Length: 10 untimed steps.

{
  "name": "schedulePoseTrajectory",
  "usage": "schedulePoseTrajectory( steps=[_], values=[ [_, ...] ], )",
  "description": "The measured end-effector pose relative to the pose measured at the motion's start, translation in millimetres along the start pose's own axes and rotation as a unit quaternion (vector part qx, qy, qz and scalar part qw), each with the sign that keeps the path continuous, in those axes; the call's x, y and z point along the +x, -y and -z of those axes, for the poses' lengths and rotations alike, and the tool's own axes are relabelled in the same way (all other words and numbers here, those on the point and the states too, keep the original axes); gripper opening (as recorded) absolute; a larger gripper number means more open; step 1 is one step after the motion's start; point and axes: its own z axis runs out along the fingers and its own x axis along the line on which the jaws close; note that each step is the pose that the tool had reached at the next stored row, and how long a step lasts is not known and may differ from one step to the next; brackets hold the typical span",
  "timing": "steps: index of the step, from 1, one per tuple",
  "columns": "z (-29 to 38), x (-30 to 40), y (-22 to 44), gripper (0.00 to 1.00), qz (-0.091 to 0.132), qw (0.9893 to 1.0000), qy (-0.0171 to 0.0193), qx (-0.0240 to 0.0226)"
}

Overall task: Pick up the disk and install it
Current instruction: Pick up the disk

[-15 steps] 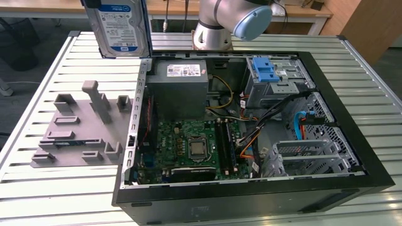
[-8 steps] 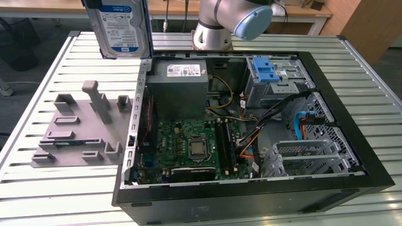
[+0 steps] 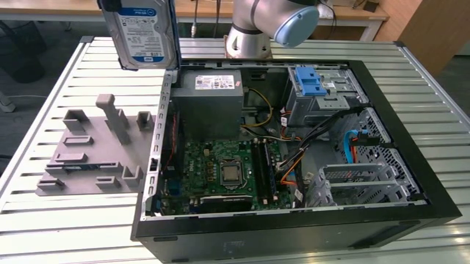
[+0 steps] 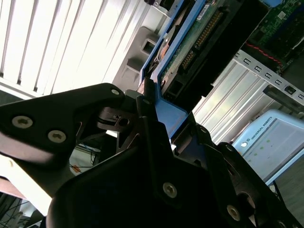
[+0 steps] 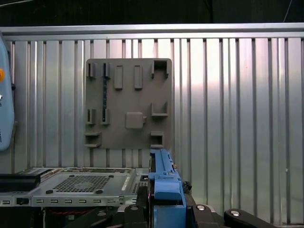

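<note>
In the exterior view, a table [image 3: 66, 231] of shiny metal slats holds an open computer case [image 3: 294, 242], with a wooden desk [image 3: 44, 8] in the room behind the case. A grey plate [image 3: 81, 148] lies on the slats just beside the case. The disk [image 3: 143, 33] hangs upright in the air near the case's back corner, and the picture's edge cuts off its top. In the second wrist view, my gripper [image 4: 151, 97] is pinching the disk [image 4: 199, 28] by its blue frame [image 4: 168, 111], and my own black parts hide much of it. In the first wrist view, the blue frame [image 5: 166, 185] sticks out beside the case, and I cannot make out the rest of the disk.
</note>
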Motion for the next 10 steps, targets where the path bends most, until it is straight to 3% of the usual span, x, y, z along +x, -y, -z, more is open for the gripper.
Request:
schedulePoseTrajectory(
  steps=[10],
  values=[
    [0.0, 2.3, 7.3, 0.36, -0.001, 1.0000, 0.0000, 0.0000]
  ],
)
